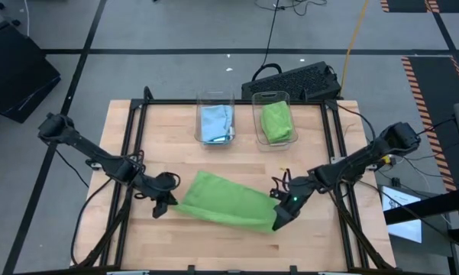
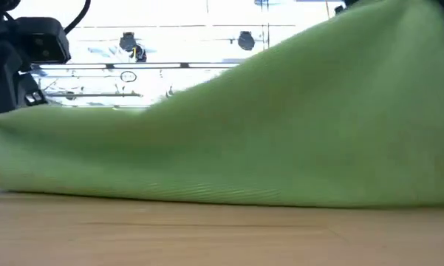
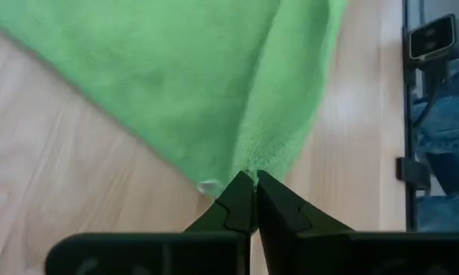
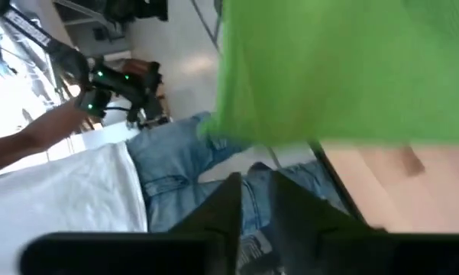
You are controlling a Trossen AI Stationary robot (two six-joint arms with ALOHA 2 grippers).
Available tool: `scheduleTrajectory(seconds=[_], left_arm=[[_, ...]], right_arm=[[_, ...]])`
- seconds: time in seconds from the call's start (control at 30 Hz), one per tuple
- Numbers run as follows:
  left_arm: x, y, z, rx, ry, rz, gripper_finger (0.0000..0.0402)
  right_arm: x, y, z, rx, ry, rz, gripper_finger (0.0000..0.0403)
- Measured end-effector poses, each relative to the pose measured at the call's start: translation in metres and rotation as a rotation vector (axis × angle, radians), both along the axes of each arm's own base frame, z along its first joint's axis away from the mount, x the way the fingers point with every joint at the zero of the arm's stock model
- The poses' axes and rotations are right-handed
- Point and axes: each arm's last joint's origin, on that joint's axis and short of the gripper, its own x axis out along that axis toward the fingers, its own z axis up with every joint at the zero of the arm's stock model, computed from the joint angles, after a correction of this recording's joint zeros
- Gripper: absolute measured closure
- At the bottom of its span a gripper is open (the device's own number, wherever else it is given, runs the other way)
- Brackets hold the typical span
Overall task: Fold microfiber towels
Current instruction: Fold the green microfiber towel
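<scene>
A lime green microfiber towel (image 1: 225, 205) lies folded and partly raised on the wooden table, slanting from left to right; in the low view the towel (image 2: 281, 125) fills the picture and rises toward the right. My left gripper (image 1: 168, 203) is shut on its left corner. At the towel's right end, my right gripper (image 1: 279, 219) is open by a narrow gap (image 4: 253, 187) with nothing between the fingers; the towel's edge (image 4: 313, 137) lies just beyond the tips. Another green towel (image 1: 276, 122) and a light blue one (image 1: 216, 124) sit in two clear bins at the far side. My left gripper pinches the towel's left corner (image 3: 248, 169) between its two fingers, next to a small white tag (image 3: 208, 186). The fingers slant down at it from the table's left. A raised crease runs away from the pinch, and the towel's right part is raised off the table.
The two clear bins (image 1: 244, 141) stand side by side at the far middle. A black case (image 1: 294, 80) lies beyond the far edge. Black frame rails (image 1: 134, 145) run along the table's sides. A person in jeans (image 4: 176, 176) stands beside the table. Bare wood (image 1: 214, 244) lies near the front edge.
</scene>
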Motion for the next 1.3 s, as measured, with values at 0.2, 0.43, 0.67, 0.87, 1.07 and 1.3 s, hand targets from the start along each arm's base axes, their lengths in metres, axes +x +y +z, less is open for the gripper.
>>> scheduleTrajectory(seconds=[0.2, 0.43, 0.67, 0.87, 1.07, 1.3], left_arm=[[0.001, -0.004, -0.004, 0.013, 0.016, -0.057, 0.038], [-0.003, -0.008, -0.005, 0.043, 0.016, -0.105, 0.0296], [-0.01, -0.006, 0.003, -0.096, 0.059, -0.04, 0.0211], [-0.024, 0.002, 0.01, -0.114, 0.092, -0.027, 0.0178], [-0.017, 0.009, 0.027, -0.104, -0.077, 0.036, 0.0166], [0.024, 0.017, 0.039, 0.012, -0.254, 0.057, 0.0169]], right_arm=[[-0.009, 0.008, -0.006, 0.019, 0.127, 0.05, 0.0235], [-0.014, -0.008, -0.023, -0.079, 0.36, -0.143, 0.0174], [-0.012, -0.023, -0.03, -0.101, 0.48, -0.41, 0.0163], [-0.025, -0.025, -0.047, -0.118, 0.553, -0.461, 0.0163], [-0.032, -0.016, -0.059, -0.08, 0.564, -0.429, 0.0163], [-0.031, -0.003, -0.065, -0.109, 0.518, -0.419, 0.0163]])
